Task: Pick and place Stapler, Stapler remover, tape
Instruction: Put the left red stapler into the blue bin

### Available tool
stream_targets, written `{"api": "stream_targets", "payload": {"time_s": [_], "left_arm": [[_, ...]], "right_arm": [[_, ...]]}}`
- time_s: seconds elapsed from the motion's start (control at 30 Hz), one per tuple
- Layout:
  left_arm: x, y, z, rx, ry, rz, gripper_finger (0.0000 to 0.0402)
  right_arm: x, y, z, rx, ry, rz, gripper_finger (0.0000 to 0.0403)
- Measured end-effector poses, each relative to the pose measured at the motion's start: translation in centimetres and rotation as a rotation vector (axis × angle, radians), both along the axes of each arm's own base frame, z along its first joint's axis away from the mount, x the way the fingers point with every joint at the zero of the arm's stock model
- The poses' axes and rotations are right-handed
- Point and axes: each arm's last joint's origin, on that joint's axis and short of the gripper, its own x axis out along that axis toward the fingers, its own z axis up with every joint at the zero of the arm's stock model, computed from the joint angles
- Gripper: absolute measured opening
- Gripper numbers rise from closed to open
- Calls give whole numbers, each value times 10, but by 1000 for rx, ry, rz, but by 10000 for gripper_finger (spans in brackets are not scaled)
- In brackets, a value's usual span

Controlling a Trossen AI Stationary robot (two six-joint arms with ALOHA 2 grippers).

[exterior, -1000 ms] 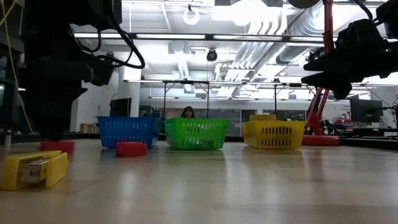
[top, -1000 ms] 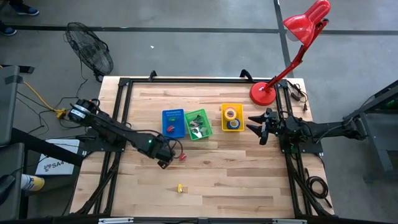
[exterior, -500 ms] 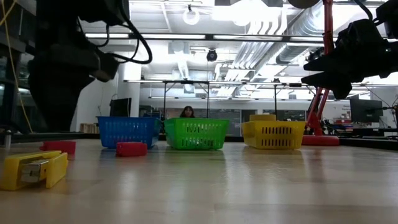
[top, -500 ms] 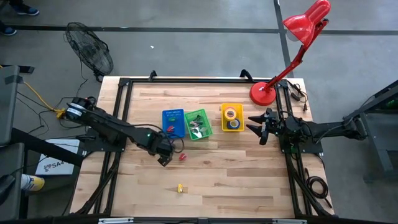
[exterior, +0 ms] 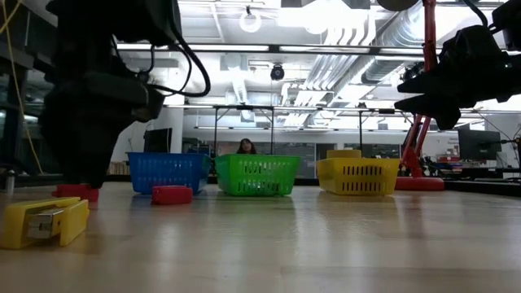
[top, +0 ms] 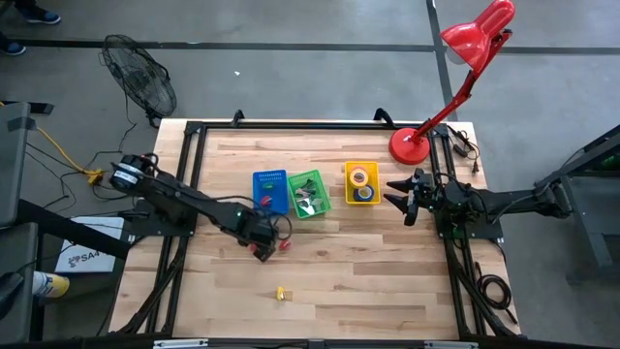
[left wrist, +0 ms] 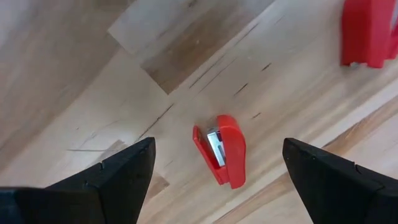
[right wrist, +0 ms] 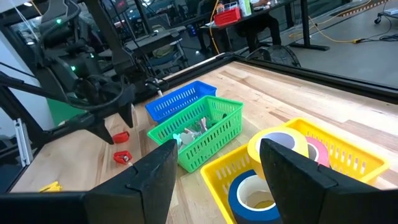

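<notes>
A: How should that pick have gone?
B: Come straight down, fingers either side of the small red stapler [left wrist: 222, 157] lying on the bench [top: 387, 271].
A: The left end effector [left wrist: 211, 171]?
B: Spread wide, empty, above it. The right end effector [top: 405, 201] waited beside the yellow bin [top: 361, 167], open.

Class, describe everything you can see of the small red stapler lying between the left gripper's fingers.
The small red stapler looks like glossy plastic, with a silvery metal strip showing along its side. It lies flat on the wooden table, apart from the open fingers of the left gripper on either side. Nothing touches it but the table.
</notes>
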Motion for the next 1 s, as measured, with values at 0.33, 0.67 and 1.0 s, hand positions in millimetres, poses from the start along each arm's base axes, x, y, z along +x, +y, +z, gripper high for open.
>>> {"api": "stream_targets", "payload": {"time_s": [0.33, 0.67, 1.0], "left_arm": [[7, -3, -12, -23, 16, 15, 346], [6, -3, -15, -27, 41, 33, 266], [5, -3, -15, -52, 50, 23, 169]], "right_arm": [[0, 0, 0, 0, 2, 0, 220], [0, 0, 0, 0, 5, 0, 220], [0, 0, 0, 0, 5, 0, 220]]}}
